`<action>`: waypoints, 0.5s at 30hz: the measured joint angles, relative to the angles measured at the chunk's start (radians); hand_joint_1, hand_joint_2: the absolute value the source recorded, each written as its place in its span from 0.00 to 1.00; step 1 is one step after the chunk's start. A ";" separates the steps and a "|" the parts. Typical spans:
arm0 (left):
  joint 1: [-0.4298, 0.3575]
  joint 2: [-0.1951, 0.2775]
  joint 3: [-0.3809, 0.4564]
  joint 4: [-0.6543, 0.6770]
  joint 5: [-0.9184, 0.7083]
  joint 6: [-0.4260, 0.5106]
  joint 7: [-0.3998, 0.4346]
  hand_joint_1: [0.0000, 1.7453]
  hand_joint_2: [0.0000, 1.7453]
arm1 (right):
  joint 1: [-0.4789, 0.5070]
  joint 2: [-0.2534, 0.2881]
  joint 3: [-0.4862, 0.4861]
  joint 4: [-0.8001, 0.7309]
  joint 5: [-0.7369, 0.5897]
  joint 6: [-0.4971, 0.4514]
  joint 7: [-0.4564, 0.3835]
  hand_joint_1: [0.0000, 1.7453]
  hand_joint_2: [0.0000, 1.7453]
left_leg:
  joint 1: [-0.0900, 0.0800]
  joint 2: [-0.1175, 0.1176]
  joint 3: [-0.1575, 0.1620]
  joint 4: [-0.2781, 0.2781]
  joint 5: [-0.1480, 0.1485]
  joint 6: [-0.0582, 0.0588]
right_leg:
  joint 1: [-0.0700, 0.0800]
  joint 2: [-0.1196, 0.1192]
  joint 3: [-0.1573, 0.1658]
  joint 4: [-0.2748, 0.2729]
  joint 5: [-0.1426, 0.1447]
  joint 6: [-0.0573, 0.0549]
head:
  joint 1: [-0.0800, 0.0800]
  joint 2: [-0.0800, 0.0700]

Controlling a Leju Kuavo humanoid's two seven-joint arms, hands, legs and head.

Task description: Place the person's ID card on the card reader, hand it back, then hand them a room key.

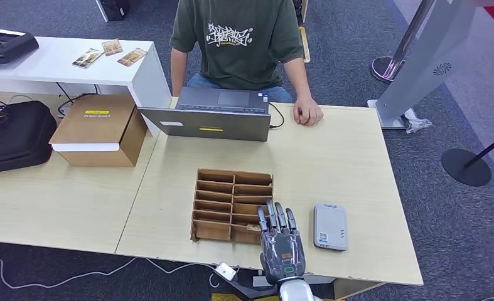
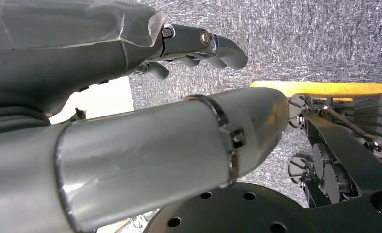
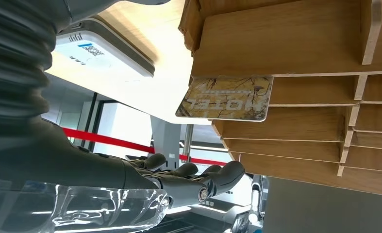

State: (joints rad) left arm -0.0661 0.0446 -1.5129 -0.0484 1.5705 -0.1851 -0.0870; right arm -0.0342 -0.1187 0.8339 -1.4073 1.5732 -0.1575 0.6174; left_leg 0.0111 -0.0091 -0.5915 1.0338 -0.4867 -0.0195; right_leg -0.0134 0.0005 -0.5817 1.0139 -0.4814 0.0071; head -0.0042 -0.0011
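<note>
The step in hand looks like the last one, fetching a room key: the right hand (image 1: 282, 241) hovers at the near edge of the table (image 1: 357, 169), its fingers (image 1: 277, 218) straight, a little apart and holding nothing, reaching over the near right compartments of the wooden key rack (image 1: 233, 204). In the right wrist view a hotel key card (image 3: 225, 98) juts out of one compartment, apart from the fingers. The card reader (image 1: 330, 226) lies just right of the rack near the table's front edge, with no ID card visible on it, so the reading and handing back seem done, though that cannot be confirmed. The next move calls for closing thumb and finger on the card's jutting edge and drawing it straight out without dragging the light rack. The left hand (image 2: 198, 46) hangs over the carpet, fingers nearly straight and holding nothing. At the far edge a person (image 1: 238, 37) sits behind a laptop (image 1: 206, 119), one hand resting on the table. A brown box (image 1: 100, 128) and black bag (image 1: 12, 135) sit on the adjoining table to the left; grey carpet and barrier posts (image 1: 467, 163) surround.
</note>
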 joint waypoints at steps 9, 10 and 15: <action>0.000 0.000 0.005 0.000 0.000 0.001 0.000 0.00 0.00 | 0.001 0.006 -0.008 0.003 0.000 -0.019 -0.009 0.00 1.00 | 0.000 0.000 0.000 0.000 0.000 0.000 | 0.000 0.000 0.000 0.000 0.000 0.000 | 0.000 0.000; 0.000 0.000 0.006 0.000 0.000 0.001 0.000 0.00 0.00 | 0.000 0.007 -0.009 0.004 0.000 -0.025 -0.007 0.00 1.00 | 0.000 0.000 0.000 0.000 0.000 0.000 | 0.000 0.000 0.000 0.000 0.000 0.000 | 0.000 0.000; 0.000 0.000 0.007 0.000 0.000 0.003 0.000 0.00 0.00 | -0.010 0.008 -0.010 0.017 0.000 -0.044 -0.005 0.00 1.00 | 0.000 0.000 0.000 0.000 0.000 0.000 | 0.000 0.000 0.000 0.000 0.000 0.000 | 0.000 0.000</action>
State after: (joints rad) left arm -0.0663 0.0443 -1.5061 -0.0484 1.5705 -0.1823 -0.0870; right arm -0.0445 -0.1103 0.8240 -1.3899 1.5732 -0.2018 0.6126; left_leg 0.0112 -0.0091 -0.5915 1.0337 -0.4867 -0.0195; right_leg -0.0133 0.0005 -0.5817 1.0139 -0.4814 0.0071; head -0.0042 -0.0011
